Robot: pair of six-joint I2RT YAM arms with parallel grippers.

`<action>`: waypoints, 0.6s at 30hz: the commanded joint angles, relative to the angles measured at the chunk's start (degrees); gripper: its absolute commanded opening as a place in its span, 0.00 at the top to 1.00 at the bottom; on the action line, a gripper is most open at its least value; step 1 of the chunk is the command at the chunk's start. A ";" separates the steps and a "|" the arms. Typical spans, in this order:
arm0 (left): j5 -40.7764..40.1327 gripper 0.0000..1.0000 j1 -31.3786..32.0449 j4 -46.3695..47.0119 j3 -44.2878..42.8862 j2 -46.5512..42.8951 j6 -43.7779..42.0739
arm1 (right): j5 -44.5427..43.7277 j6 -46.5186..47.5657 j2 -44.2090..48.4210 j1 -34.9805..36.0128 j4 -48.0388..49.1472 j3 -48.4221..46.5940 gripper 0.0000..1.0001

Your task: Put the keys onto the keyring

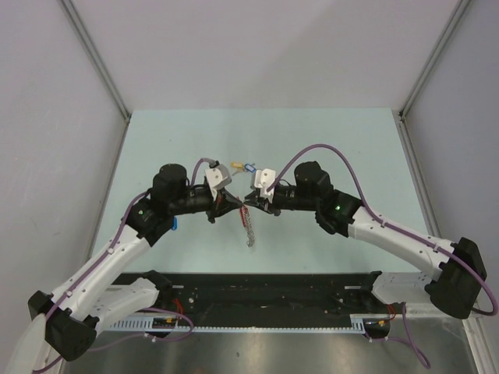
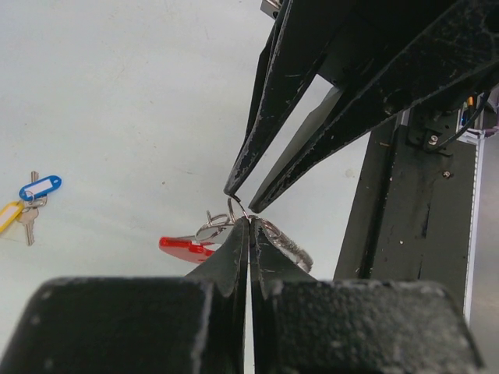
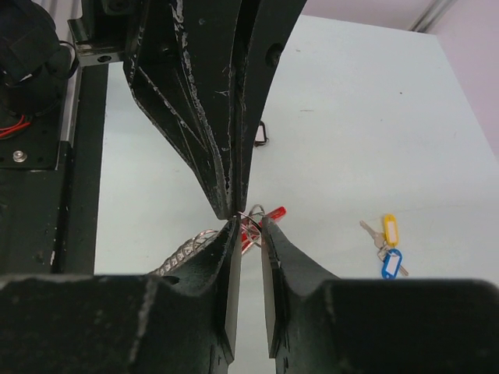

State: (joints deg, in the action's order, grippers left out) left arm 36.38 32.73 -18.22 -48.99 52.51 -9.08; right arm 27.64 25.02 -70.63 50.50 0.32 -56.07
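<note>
Our left claw (image 2: 249, 227) is clamped tight on the keyring (image 2: 185, 247). Our right claw (image 3: 248, 227) meets it there, jaws narrow around a wire loop, though we cannot tell if it grips. We judge nothing is threaded yet: the keys (image 3: 387, 248) lie on the table (image 3: 374, 117), well apart from the keyring.

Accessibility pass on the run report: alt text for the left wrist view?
The left hand, shut, pinches the wire loop of the red-tagged keyring; the right hand points in from upper right, tips slightly apart, at the same loop. Blue- and yellow-capped keys lie far left on the table.
</note>
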 commanded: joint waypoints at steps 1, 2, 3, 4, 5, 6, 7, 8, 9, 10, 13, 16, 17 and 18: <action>3.08 1.00 0.49 2.92 -2.78 -0.39 -0.06 | -2.76 1.70 -0.91 1.44 -0.05 -2.37 0.80; 2.99 1.00 0.40 3.19 -2.78 -0.48 0.03 | -3.11 1.70 -1.09 1.70 -0.05 -2.37 0.79; 3.08 1.00 0.40 3.10 -2.78 -0.39 0.12 | -3.29 1.96 -1.35 1.79 -0.14 -2.37 0.79; 3.17 1.00 0.40 3.19 -2.78 -0.48 0.29 | -3.81 2.05 -1.53 1.97 -0.14 -2.46 0.79; 3.17 1.00 0.40 3.19 -2.78 -0.48 0.29 | -4.17 2.23 -1.70 2.14 -0.14 -2.37 0.79; 3.26 1.00 0.40 3.28 -2.78 -0.39 0.47 | -4.43 2.32 -1.88 2.41 -0.14 -2.37 0.80; 3.26 1.00 0.40 3.28 -2.69 -0.48 0.56 | -4.61 2.49 -2.14 2.50 -0.05 -2.37 0.82; 3.26 1.00 0.40 3.45 -2.69 -0.39 0.64 | -4.70 2.58 -2.23 2.50 -0.05 -2.37 0.83; 3.17 1.00 0.40 3.37 -2.69 -0.48 0.64 | -5.13 2.58 -2.40 2.58 -0.05 -2.46 0.90; 3.00 1.00 0.40 3.28 -2.69 -0.48 0.56 | -5.40 2.58 -2.75 2.59 -0.05 -2.37 0.95; 2.47 1.00 0.40 3.28 -2.60 -0.48 0.56 | -5.84 2.50 -2.85 2.76 -0.05 -2.37 1.00; 1.68 1.00 0.40 3.89 -2.25 -1.09 0.91 | -6.72 2.32 -2.50 3.11 -1.98 -2.46 1.00; 0.89 1.00 0.40 3.89 -2.25 -1.62 0.99 | -7.24 2.32 -2.23 3.20 -2.25 -2.46 1.00; 0.01 1.00 0.40 3.89 -1.99 -2.06 1.00 | -8.03 2.32 -2.06 3.37 -2.25 -2.37 1.00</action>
State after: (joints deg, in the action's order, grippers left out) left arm 35.24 32.53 -17.93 -49.01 52.51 -8.86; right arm 22.68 27.05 -72.60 53.10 -1.28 -56.29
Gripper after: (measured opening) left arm 0.003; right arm 0.010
